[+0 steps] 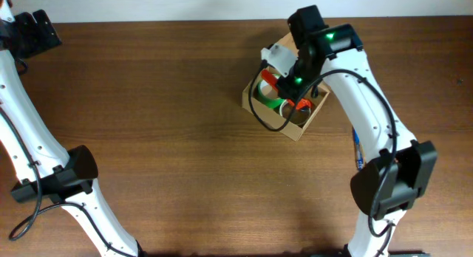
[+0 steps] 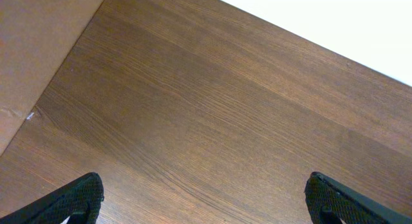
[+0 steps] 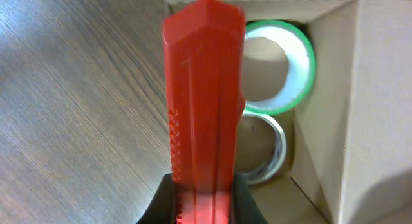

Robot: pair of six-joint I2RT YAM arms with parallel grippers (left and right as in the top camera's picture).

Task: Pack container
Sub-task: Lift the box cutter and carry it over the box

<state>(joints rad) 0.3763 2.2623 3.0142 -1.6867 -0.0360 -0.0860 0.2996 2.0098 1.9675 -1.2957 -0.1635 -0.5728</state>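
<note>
Over the far-right container, the right gripper clamps a red tool not yet packed; two tape rolls lie inside; the left gripper gapes empty.

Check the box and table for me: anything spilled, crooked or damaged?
Nothing stands out. The container sits open with a green tape roll and a clear roll inside; the right gripper holds a red tool above it.

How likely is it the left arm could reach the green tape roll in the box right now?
Probably not: the left gripper sits open at the far table corner, away from the container, and the right gripper, holding a red tool, hangs over the green tape roll.
</note>
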